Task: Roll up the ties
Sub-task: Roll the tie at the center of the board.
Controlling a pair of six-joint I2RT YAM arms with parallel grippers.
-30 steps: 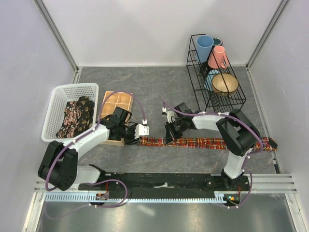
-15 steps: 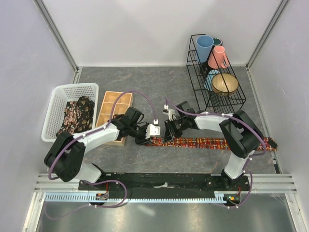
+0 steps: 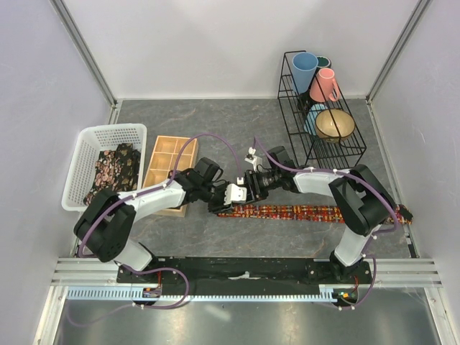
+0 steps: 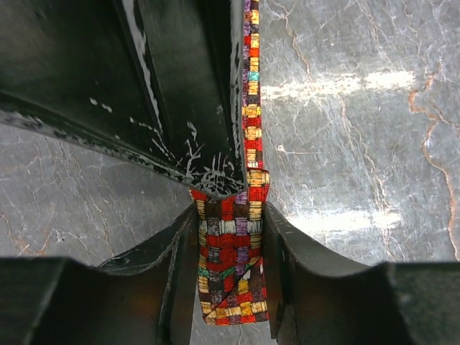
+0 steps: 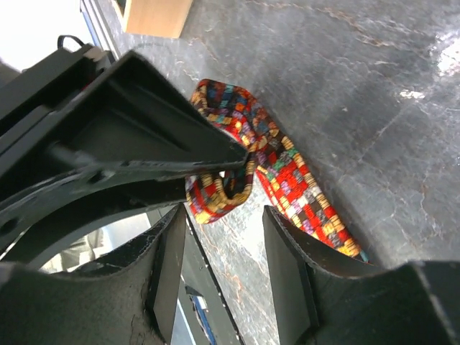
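Red, orange and yellow checked tie (image 3: 302, 212) lies stretched along the grey marbled table (image 3: 215, 129), with its left end folded back on itself. My left gripper (image 4: 231, 287) pinches that folded end, one finger pressed against each side. My right gripper (image 5: 223, 215) sits just beside it, jaws parted and gripping nothing. More ties (image 3: 111, 172) lie heaped in the white basket (image 3: 108, 133), which is next to the wooden tray (image 3: 169, 162).
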